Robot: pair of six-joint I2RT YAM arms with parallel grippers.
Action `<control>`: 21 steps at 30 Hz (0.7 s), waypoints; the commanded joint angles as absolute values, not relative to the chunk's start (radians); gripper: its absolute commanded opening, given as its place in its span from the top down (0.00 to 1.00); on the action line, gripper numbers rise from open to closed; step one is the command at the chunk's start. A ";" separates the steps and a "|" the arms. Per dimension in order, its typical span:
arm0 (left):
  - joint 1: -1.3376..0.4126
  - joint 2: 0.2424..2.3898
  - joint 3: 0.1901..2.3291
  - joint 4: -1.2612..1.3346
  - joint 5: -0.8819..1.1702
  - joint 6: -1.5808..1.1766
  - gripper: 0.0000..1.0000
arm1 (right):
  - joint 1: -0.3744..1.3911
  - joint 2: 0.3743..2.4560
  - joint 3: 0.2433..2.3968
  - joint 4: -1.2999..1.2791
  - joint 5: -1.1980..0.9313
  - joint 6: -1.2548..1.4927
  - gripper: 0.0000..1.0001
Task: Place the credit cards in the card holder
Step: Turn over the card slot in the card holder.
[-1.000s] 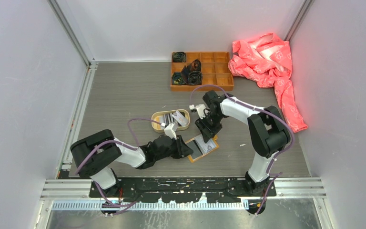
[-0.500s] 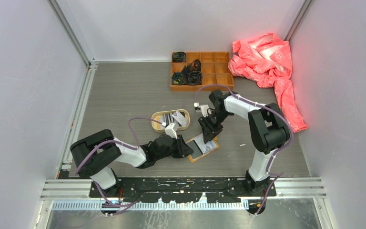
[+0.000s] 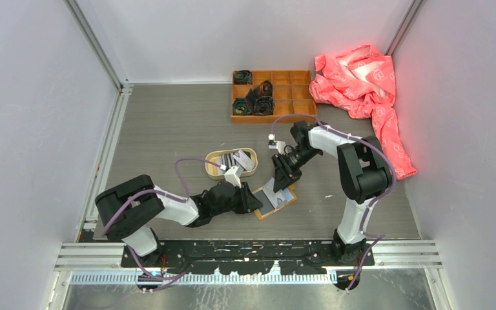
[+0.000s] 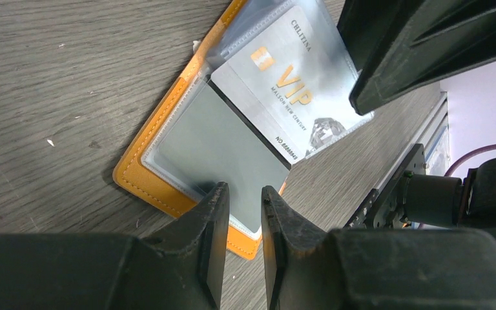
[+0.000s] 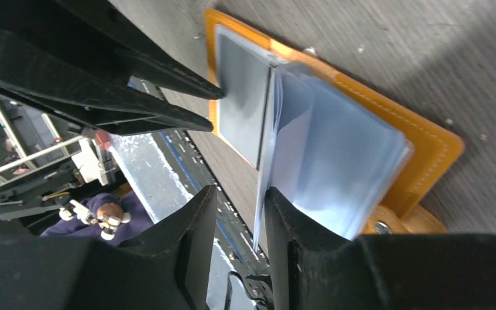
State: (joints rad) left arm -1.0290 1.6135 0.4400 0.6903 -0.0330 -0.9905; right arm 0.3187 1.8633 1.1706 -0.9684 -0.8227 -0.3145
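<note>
The grey wood-grain table (image 3: 168, 129) fills the floor of the white-walled cell.

The right arm (image 3: 355, 168) rises from its near-right base, folds at a high elbow and reaches left. Its wrist tips down toward the table's near middle. The left arm (image 3: 168, 210) lies low and stretches right from its near-left base.

A crumpled pink cloth (image 3: 361, 77) sits in the far right corner. Left of it is an orange compartment box (image 3: 297, 93) with dark rolled items in its left cells. An oval tan tray (image 3: 214, 169) near the centre holds several credit cards (image 3: 242, 160).

The card holder (image 4: 226, 145) lies open on the table, just near and right of the tray, between the two grippers.

The left gripper (image 4: 244, 194) has its fingers only narrowly apart. Nothing is between them, and their tips (image 5: 218, 95) rest on the holder's grey left panel.

The right gripper (image 5: 239, 197) straddles a raised clear sleeve. The sleeve's edge lies against one finger, and a gap shows beside the other.

A silver VIP card (image 4: 290, 90) is in the raised sleeve.
</note>
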 commanded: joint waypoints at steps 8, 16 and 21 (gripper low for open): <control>-1.022 1.609 0.478 0.619 -0.039 -0.955 0.73 | 0.321 1.867 1.211 -1.027 -0.969 -0.358 0.61; -1.012 1.604 0.491 0.618 -0.021 -0.955 0.72 | 0.324 1.880 1.205 -1.022 -0.962 -0.352 0.64; -1.006 1.617 0.493 0.638 -0.009 -0.964 0.71 | 0.342 1.893 1.205 -1.041 -1.005 -0.370 0.68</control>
State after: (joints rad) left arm -1.0157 1.6135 0.4740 0.6392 -0.0170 -0.9833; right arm 0.3248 1.8835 1.1767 -1.0080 -0.9379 -0.3431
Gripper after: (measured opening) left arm 0.284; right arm 0.325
